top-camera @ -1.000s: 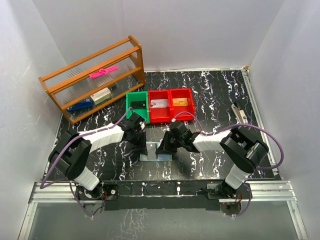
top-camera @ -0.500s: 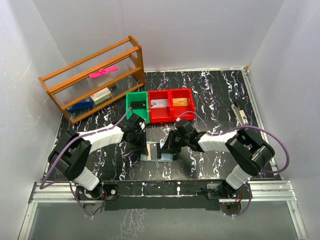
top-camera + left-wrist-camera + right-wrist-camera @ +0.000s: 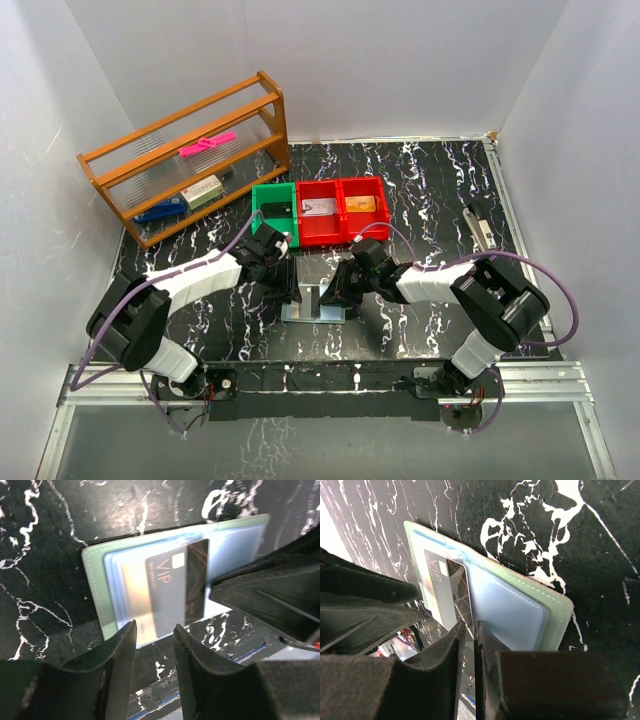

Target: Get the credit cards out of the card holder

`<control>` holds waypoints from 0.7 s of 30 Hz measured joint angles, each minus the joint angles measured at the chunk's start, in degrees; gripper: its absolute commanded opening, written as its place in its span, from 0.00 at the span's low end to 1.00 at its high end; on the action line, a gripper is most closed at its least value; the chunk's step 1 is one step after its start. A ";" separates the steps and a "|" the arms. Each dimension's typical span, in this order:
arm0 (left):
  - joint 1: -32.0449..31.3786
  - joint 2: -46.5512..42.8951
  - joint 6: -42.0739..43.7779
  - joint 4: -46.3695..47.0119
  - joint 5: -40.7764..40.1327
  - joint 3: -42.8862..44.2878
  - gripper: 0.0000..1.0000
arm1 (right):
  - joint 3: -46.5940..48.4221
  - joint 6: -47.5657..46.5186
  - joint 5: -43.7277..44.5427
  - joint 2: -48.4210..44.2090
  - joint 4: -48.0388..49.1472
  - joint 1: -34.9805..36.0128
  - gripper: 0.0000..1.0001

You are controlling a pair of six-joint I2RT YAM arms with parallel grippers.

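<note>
Jaws of the left gripper [image 3: 154, 626] are released, gap clear, nothing between them. They hang over the near edge of the holder [image 3: 95, 585]; can't tell if they touch it. Jaws of the right gripper [image 3: 470, 627] are down to a thin slit. Their tips sit right at the end of the card [image 3: 445, 590]; can't tell if they pinch it or just sit beside it.

Card is dark with "VIP" print, partly tucked in one pocket of the holder, its free end poking toward the fold. There are pale layers under it in the same pocket, maybe more cards, unclear. The holder's other half shows a pale blue pocket that looks empty.

Holder lies open and flat on the bench [image 3: 45, 525], between the two grippers. Just beyond the holder are red bins [image 3: 340, 228] with flat whitish and tan things inside, too small to call cards. A green bin [image 3: 262, 210] sits beside them.

Progress, my read: task not done. The VIP card is not yet out, at best half drawn. Left to do: get a sure grip on it, slide it clear of the holder, set it down, then check that pocket for more.
</note>
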 measured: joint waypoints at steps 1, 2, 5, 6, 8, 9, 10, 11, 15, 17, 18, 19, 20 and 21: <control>0.00 -0.55 -0.02 0.17 -0.04 0.15 0.36 | -0.02 0.02 0.13 0.00 0.00 0.00 0.13; 0.00 -1.01 -0.11 0.66 0.02 0.37 0.36 | -0.04 0.04 0.26 0.00 0.00 0.00 0.13; 0.00 -1.18 -0.26 2.80 0.79 0.92 0.35 | -0.28 0.09 0.46 0.00 0.09 0.00 0.18; 0.00 -0.98 -0.37 3.39 1.01 1.11 0.33 | -0.42 0.20 0.46 0.00 0.09 -0.02 0.20; 0.00 -0.04 -0.46 4.02 1.40 1.42 0.30 | -0.72 0.42 0.44 0.00 0.35 0.00 0.23; 0.00 0.57 -0.46 4.17 1.44 1.44 0.29 | -0.76 0.50 0.35 0.00 0.48 -0.02 0.24; 0.00 1.25 -0.44 4.13 1.46 1.42 0.27 | -0.76 0.61 0.28 0.00 0.74 -0.02 0.25; 0.00 1.92 -0.42 4.00 1.49 1.40 0.26 | -0.76 0.72 0.22 0.00 1.03 0.00 0.25; 0.00 2.91 -0.42 4.02 1.62 0.26 0.18 | -0.83 1.36 -0.13 0.26 2.32 0.00 0.26; 0.00 2.95 -0.39 4.00 1.97 -0.28 0.16 | -0.83 1.77 -0.72 1.14 3.67 0.00 0.26; 0.00 2.95 -0.39 4.00 1.99 -0.44 0.15 | -0.85 2.03 -1.18 1.62 4.42 0.00 0.27; 0.00 2.95 -0.37 3.93 1.92 -0.50 0.14 | -0.83 2.38 -1.57 2.10 5.14 0.00 0.27; 0.00 3.02 -0.33 3.76 1.77 -0.52 0.13 | -0.83 2.69 -1.90 2.56 5.73 0.02 0.27; 0.00 3.08 -0.22 3.56 1.66 -0.52 0.12 | -0.74 2.91 -2.14 3.06 6.12 0.04 0.27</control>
